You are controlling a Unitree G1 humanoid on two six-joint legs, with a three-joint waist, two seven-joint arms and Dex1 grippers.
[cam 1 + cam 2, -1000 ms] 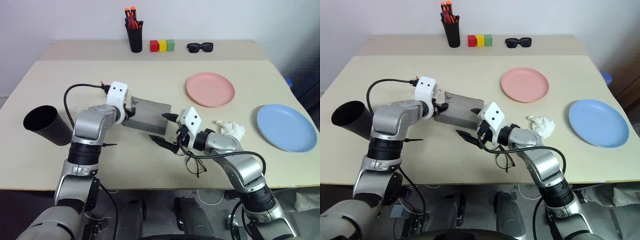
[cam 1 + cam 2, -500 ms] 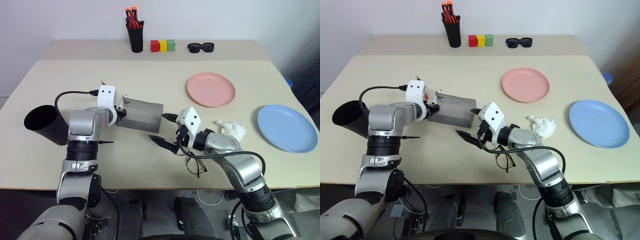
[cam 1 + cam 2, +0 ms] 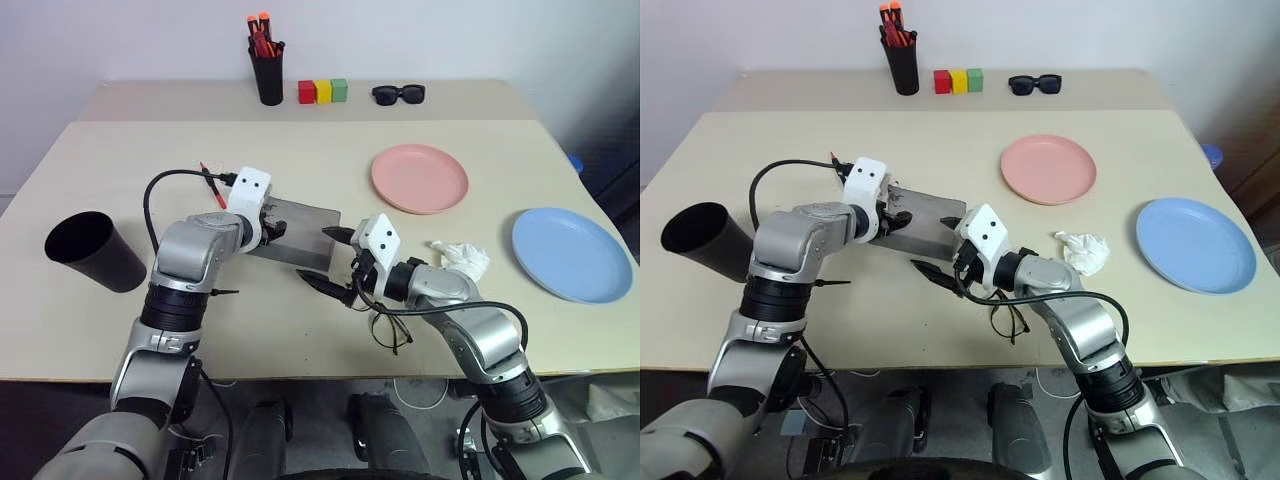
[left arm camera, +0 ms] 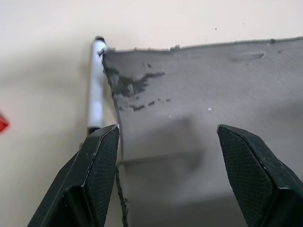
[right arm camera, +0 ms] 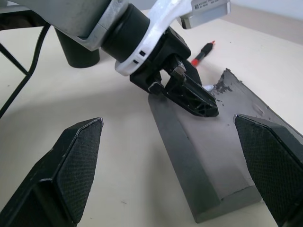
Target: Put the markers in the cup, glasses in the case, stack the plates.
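Observation:
The grey case (image 3: 305, 232) lies mid-table. My left gripper (image 3: 272, 226) is at its left end, fingers (image 4: 99, 165) apart over the grey surface, one by its edge. The white marker (image 4: 96, 85) lies along that end. Just behind it on the table is the red marker (image 3: 210, 183). My right gripper (image 3: 316, 255) stands open and empty by the case's near right corner. The glasses (image 3: 390, 330) lie under my right forearm near the front edge. At the far left stands the black cup (image 3: 90, 250). The pink plate (image 3: 420, 178) and blue plate (image 3: 572, 253) lie apart on the right.
A crumpled white tissue (image 3: 462, 257) lies between my right arm and the blue plate. Along the back are a tall pen cup with orange-capped pens (image 3: 268, 75), three coloured blocks (image 3: 323, 91) and black sunglasses (image 3: 398, 94).
My left gripper swung left, dragging the case's left end, then came back right, a little past its starting spot. The red marker now shows behind it. The right arm kept still.

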